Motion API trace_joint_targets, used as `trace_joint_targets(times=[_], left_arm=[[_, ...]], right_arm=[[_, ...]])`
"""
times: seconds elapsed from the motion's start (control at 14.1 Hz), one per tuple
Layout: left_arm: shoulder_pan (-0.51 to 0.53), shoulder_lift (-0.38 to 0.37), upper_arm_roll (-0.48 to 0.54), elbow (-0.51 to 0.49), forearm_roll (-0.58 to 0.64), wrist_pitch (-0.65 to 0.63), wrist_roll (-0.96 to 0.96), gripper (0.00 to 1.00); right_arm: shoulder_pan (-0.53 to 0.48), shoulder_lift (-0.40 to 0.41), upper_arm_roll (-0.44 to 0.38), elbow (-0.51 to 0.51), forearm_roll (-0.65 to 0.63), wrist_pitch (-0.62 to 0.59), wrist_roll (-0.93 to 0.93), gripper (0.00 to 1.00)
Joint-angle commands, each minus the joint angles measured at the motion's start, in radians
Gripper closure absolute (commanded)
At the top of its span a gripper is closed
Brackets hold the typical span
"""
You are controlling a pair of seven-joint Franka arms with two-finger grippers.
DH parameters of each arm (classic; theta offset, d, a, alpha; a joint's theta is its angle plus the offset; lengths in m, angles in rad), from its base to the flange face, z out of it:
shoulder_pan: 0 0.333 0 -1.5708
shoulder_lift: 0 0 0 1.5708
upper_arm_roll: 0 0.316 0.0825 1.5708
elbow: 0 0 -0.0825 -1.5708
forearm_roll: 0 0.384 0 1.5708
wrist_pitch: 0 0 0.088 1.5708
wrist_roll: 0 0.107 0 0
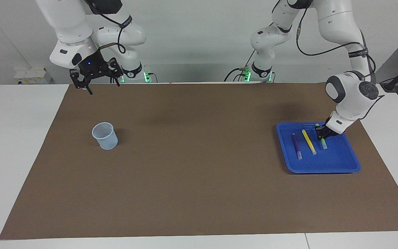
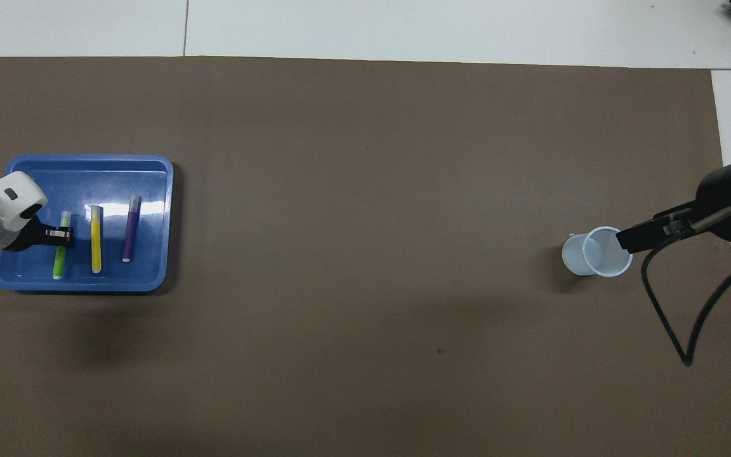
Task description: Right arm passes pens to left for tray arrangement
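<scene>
Facing view: left gripper [image 1: 321, 137] down in blue tray [image 1: 340, 162], jaws clamped on green pen [image 1: 323, 144]; yellow pen [image 1: 308, 141] and purple pen [image 1: 296, 145] lie beside it. Right gripper [image 1: 89, 76] raised over brown mat [image 1: 185, 166] near the pale cup, jaws wide, holding nothing.

Overhead view: green pen [image 2: 60, 259] parallel to yellow pen [image 2: 95, 238] and purple pen [image 2: 129, 228]; pale cup [image 2: 597, 252] toward right arm's end

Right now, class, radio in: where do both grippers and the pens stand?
Left gripper shut on green pen, low in the blue tray. Right gripper open, waiting, raised. Yellow pen and purple pen in tray. Nothing in the way.
</scene>
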Motion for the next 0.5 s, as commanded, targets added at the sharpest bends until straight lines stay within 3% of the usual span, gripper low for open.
trace_joint_targets(times=[0.0, 0.21, 0.28, 0.35, 0.43], left_arm=[[0.011, 0.02, -0.003, 0.004, 0.045, 0.031, 0.011, 1.0], [0.01, 0.02, -0.004, 0.004, 0.045, 0.045, 0.011, 0.97], [0.01, 0.021, -0.004, 0.007, 0.045, 0.048, 0.009, 0.36], [0.01, 0.023, -0.004, 0.011, 0.045, 0.046, 0.003, 0.0], [0.01, 0.023, -0.004, 0.011, 0.045, 0.045, 0.003, 0.0]], right_arm=[[0.011, -0.004, -0.017, -0.018, -0.013, 0.023, 0.001, 0.0], [0.017, 0.002, -0.03, -0.064, -0.037, 0.181, -0.008, 0.0], [0.019, 0.002, -0.046, -0.069, -0.039, 0.195, -0.013, 0.0], [0.017, -0.004, -0.05, -0.074, -0.037, 0.169, -0.013, 0.0], [0.019, -0.005, -0.05, -0.074, -0.036, 0.134, -0.002, 0.0]])
